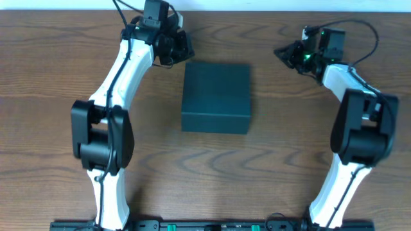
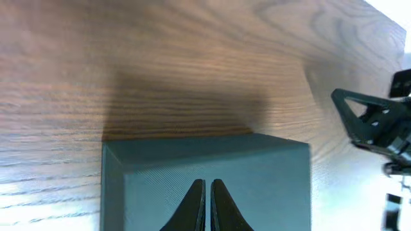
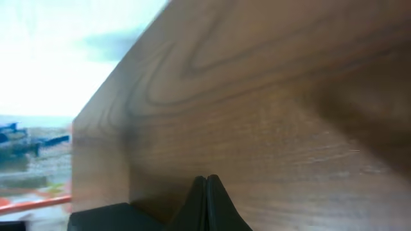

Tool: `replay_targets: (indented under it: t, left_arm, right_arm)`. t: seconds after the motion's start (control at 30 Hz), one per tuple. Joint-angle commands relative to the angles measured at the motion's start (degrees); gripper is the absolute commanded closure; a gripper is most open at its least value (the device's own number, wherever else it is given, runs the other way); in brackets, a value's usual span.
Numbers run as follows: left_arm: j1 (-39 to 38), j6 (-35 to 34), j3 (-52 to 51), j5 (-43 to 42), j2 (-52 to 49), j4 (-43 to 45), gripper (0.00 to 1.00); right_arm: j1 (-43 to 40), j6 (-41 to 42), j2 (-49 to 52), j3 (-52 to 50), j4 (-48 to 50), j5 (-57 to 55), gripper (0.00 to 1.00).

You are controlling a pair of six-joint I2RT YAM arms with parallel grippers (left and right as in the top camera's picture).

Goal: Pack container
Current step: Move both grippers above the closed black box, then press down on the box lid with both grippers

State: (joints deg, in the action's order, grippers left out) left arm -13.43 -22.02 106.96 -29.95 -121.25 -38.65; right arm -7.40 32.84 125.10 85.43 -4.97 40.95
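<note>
The container [image 1: 216, 96], a dark teal-green rectangular box, sits closed in the middle of the wooden table. My left gripper [image 1: 184, 50] hovers at its far left corner, shut and empty; in the left wrist view its tips [image 2: 208, 183] hang over the container's lid [image 2: 257, 179]. My right gripper [image 1: 280, 52] is off to the container's far right, shut with nothing in it. In the right wrist view its closed tips [image 3: 207, 178] point across bare table, and a corner of the container [image 3: 106, 218] shows at the bottom left.
The wooden table [image 1: 51, 70] surrounds the container on all sides. The table's far edge runs just behind both grippers. The right arm's gripper [image 2: 376, 122] shows at the right of the left wrist view.
</note>
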Motion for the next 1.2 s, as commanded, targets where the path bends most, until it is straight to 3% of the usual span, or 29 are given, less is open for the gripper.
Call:
replay_targets:
  t: [0.0,0.23,0.47,0.73,1.17]
  left_arm:
    - [-2.12,6.71,0.04,6.58,5.4,-1.44,0.94]
    - [-6.84,13.09,0.04,10.64,6.84,-8.48,0.94]
    - [-10.05,18.53,0.04,10.38,6.84,-14.95,0.94]
    - [-13.2,24.2,0.0,7.06,6.78,-21.86,0.94]
    - [-13.88,25.46,-9.22,8.28,6.49,-15.76,0.94]
  right_arm:
    - [-0.5,-8.28,-8.24,0.42,-2.8,-1.92,0.98]
    - [-0.44,-22.01,-19.71,0.42,-16.76,-2.38,0.98]
    - [-0.33,-32.87,-29.09,0.42,-33.57,-11.63,0.98]
    - [0.98,-38.97,-34.21,0.39,-47.45,-14.82,0.98]
    - [2.25,-46.23,-42.56,0.39,-55.89,-13.68,0.98]
